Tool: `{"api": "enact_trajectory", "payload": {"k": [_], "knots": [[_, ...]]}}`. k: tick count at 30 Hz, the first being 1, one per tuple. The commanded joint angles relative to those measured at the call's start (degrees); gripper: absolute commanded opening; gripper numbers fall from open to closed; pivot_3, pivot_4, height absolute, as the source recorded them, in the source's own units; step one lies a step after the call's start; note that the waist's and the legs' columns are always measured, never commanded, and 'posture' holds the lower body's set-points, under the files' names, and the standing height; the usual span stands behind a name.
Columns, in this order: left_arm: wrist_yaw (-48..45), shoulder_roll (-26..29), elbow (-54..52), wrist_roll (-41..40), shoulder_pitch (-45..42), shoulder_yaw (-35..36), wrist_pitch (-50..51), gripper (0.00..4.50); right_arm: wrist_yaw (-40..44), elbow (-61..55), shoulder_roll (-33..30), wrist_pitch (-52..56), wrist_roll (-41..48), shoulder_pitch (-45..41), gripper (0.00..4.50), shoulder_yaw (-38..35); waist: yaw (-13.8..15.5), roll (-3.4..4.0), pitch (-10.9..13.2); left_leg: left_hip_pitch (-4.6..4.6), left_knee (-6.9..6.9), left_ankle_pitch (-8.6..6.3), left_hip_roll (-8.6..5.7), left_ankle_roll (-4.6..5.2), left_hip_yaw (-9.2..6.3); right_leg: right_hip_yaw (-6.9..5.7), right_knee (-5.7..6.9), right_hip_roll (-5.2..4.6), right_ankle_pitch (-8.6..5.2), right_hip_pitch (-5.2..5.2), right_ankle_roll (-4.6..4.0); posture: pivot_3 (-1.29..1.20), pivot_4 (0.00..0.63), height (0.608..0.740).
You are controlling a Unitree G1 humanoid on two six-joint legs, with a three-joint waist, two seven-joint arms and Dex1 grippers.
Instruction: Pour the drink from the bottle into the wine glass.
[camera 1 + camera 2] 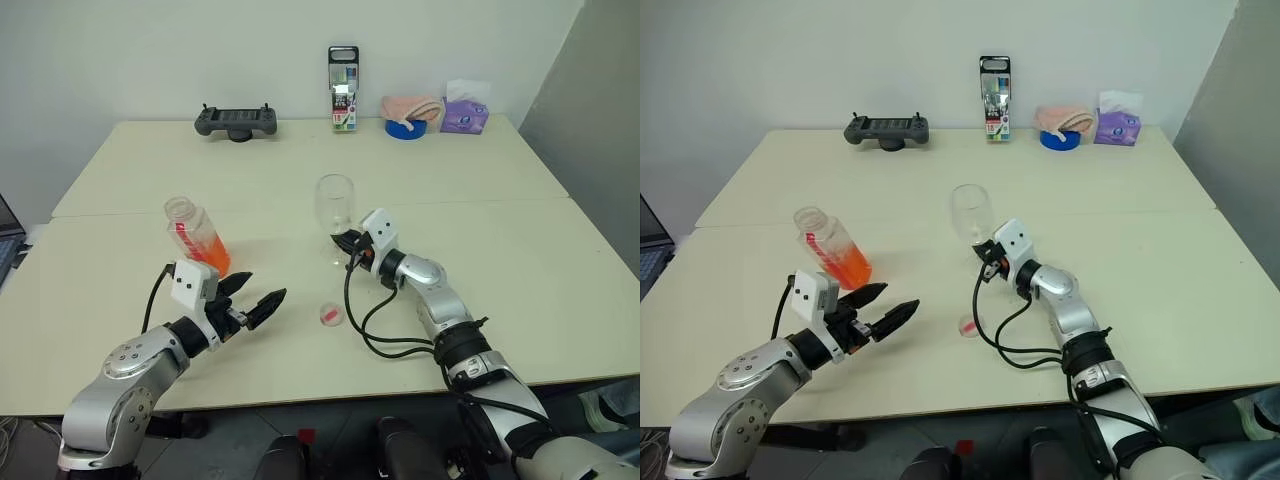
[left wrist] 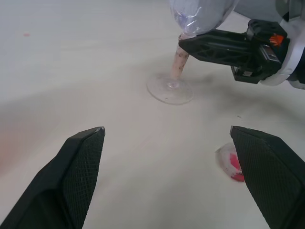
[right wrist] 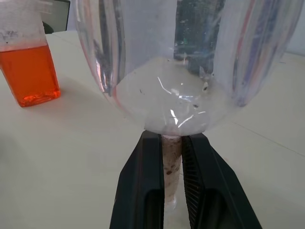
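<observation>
- Left eye view shows a pale table (image 1: 300, 180) with the wine glass (image 1: 336, 203) standing upright near its middle, foot flat on the surface, bowl empty.
- Right gripper (image 3: 172, 162) reaches in level from the robot's right and has its two black fingers pressed on either side of the glass's thin stem, just under the bowl; the right wrist view shows the stem pinched between them.
- Left gripper (image 1: 250, 297) hovers low over the table near the front edge, fingers spread wide with nothing between them; in the left wrist view the fingertips (image 2: 90, 143) frame bare tabletop.
- Bottle (image 1: 196, 235) stands on the table just beyond the left gripper, apart from it and well to the left of the glass. Its neck is uncapped and the body looks tilted in the head views.
- Drink (image 3: 28, 71) fills the lower part of the bottle, translucent orange-red.
- Cap (image 1: 331, 314), white and red, lies on the table between the two grippers, in front of the glass and apart from it.
- Along the far edge sit a dark handheld controller (image 1: 236, 122), an upright box of coloured pens (image 1: 342, 90), a roll of blue tape (image 1: 406, 127) with a pink cloth (image 1: 412, 107) on it, and a purple tissue pack (image 1: 465, 113).
</observation>
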Motion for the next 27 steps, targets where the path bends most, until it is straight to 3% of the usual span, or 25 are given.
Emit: {"api": "enact_trajectory", "payload": {"k": [1,9,15,18,23,27], "knots": [[-0.58,-0.38,-0.85,0.63,-0.26,-0.16,-1.57,4.50,1.73,2.60,-0.48,3.29,-1.73,2.47,1.57,2.32,0.01,-0.04,0.00,-0.02,-0.01,0.00,0.00,0.00,-0.01,-0.02,-0.04,0.00,0.00,-0.01,0.00,0.00,0.150,0.740],[-1.01,0.01,-0.19,1.91,-0.47,-0.54,-2.05,4.50,1.24,1.84,-0.61,3.71,-3.01,1.52,4.45,2.78,-0.30,0.00,0.05,-0.13,-0.04,0.00,0.02,0.00,0.05,0.04,-0.07,0.01,0.01,-0.16,0.01,0.00,0.150,0.740],[2.71,-2.41,1.73,3.75,-0.33,3.39,-5.54,4.50,6.93,-12.62,-6.95,11.09,-1.10,5.93,4.45,2.63,0.04,0.05,0.09,-0.23,-0.08,-0.01,0.02,0.00,0.00,-0.01,-0.26,0.01,0.01,-0.16,0.02,0.00,0.150,0.740],[10.04,-5.50,4.52,12.87,0.93,4.37,-14.03,4.50,9.90,-25.08,-12.99,16.26,1.56,10.82,4.45,0.78,0.58,0.06,0.09,-0.49,-0.09,-0.02,-0.01,-0.01,-0.10,-0.13,-0.56,-0.07,0.04,-0.22,0.05,0.00,0.150,0.740],[18.70,-12.08,4.61,22.33,4.03,4.67,-24.82,4.50,16.53,-44.86,-24.92,28.06,12.05,17.36,4.45,-6.69,1.49,0.02,0.11,-1.20,-0.05,-0.03,-0.02,-0.04,-0.07,-0.04,-0.67,-0.38,0.17,-0.79,0.04,0.00,0.150,0.740],[21.07,-13.97,7.24,23.37,2.23,5.78,-26.93,4.50,19.95,-50.74,-34.18,37.59,20.35,13.83,4.45,-13.77,1.60,-0.01,0.15,-1.23,-0.02,-0.04,-0.13,-0.02,-0.02,-0.05,-0.71,-0.37,0.09,-0.77,0.30,0.00,0.150,0.740]]}}
